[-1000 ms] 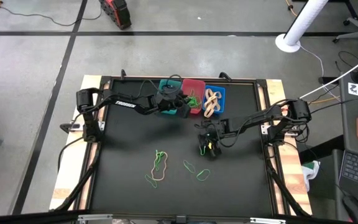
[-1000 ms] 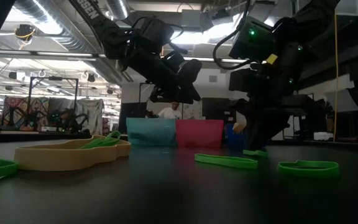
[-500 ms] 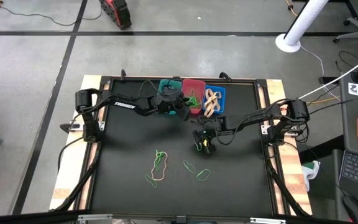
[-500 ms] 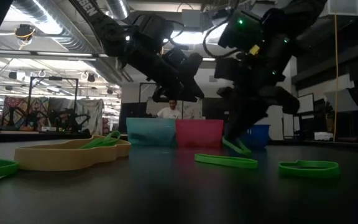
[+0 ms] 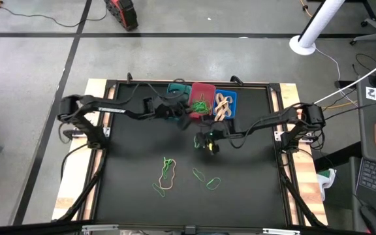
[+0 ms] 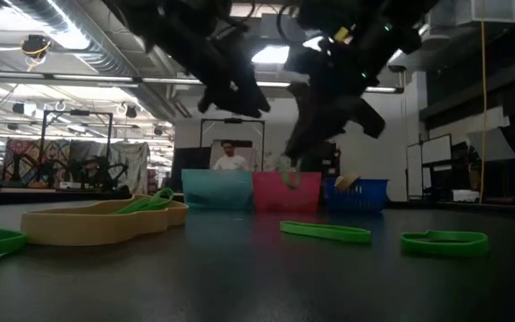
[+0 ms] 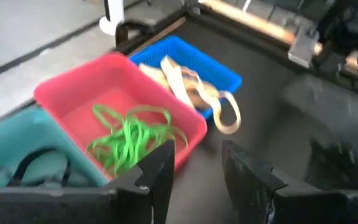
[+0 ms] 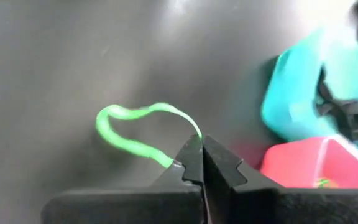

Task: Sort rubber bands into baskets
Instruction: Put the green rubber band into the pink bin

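Three baskets stand in a row at the table's far edge: teal (image 7: 17, 168), red (image 5: 203, 98) with green rubber bands (image 7: 132, 134) in it, and blue (image 5: 225, 104) with tan bands (image 7: 191, 87). My right gripper (image 5: 207, 142) hangs above the table just in front of the baskets, shut on a green rubber band (image 8: 135, 127). My left gripper (image 7: 197, 168) hovers open over the teal basket and near the red one, with nothing between its fingers. More green bands and a tan band (image 5: 166, 175) lie flat on the table nearer the front. My right gripper pinches one end of the green band (image 8: 188, 127) between its two fingertips, and both strands run into the tips. The fingers slant downward. The rest of the loop sticks out past the tips, lifted clear of the table.
Loose green bands (image 6: 325, 231) (image 6: 443, 241) and a large tan band (image 6: 97, 219) lie on the black mat toward its near side. Wooden rails (image 5: 286, 140) run along the mat's edges. In the low view a person shows in the room behind the baskets.
My right gripper has risen and moved toward the baskets and the table's left, turning as it went. It has lifted the green band off the table, and the band now hangs clear. My left gripper has risen above the baskets, still open.
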`<state>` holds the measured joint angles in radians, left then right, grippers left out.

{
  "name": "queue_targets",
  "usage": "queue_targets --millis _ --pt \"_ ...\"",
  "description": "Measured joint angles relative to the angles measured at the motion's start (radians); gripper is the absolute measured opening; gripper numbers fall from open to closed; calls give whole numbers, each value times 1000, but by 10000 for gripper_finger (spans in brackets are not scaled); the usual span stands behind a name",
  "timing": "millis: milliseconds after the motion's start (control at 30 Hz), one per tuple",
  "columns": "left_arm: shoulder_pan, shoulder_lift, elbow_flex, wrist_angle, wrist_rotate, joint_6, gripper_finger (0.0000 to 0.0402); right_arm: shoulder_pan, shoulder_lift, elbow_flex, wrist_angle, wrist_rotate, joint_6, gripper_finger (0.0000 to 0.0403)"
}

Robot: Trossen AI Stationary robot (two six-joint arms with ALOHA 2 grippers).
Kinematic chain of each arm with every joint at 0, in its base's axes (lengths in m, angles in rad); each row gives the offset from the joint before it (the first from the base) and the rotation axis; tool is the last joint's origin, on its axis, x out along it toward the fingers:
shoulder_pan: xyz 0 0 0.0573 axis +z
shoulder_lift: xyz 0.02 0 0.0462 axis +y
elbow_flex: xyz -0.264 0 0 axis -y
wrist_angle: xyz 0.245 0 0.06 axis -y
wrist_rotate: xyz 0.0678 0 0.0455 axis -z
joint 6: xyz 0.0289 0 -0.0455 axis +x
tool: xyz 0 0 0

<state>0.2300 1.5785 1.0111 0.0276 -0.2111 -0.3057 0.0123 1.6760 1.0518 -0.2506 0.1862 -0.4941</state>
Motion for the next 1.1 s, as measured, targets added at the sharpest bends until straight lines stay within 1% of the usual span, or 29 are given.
queue_targets --millis 167,333,533,700,767,933,1000,1100 --pt "-52 -90 0 -179 0 -3 131 -32 -2 87 -90 7 -68 1" --pt "-122 -150 0 -318 1 -69 131 -104 -2 158 -164 9 -144 1" --pt "-226 -159 0 -425 4 -164 131 -225 -2 201 -164 7 -218 1" --pt "-316 -157 0 -471 29 -264 131 -340 -2 212 -154 2 -223 1" --pt "-353 -157 0 -476 30 -301 131 -387 -2 212 -150 -42 -223 1" --pt "-437 -157 -4 -483 30 -366 131 -489 -2 212 -146 -224 -223 1" --pt "-465 -157 -6 -494 30 -393 131 -518 -2 212 -135 -266 -223 1" --pt "-500 -155 -6 -491 23 -427 131 -550 -2 212 -119 -300 -218 1"
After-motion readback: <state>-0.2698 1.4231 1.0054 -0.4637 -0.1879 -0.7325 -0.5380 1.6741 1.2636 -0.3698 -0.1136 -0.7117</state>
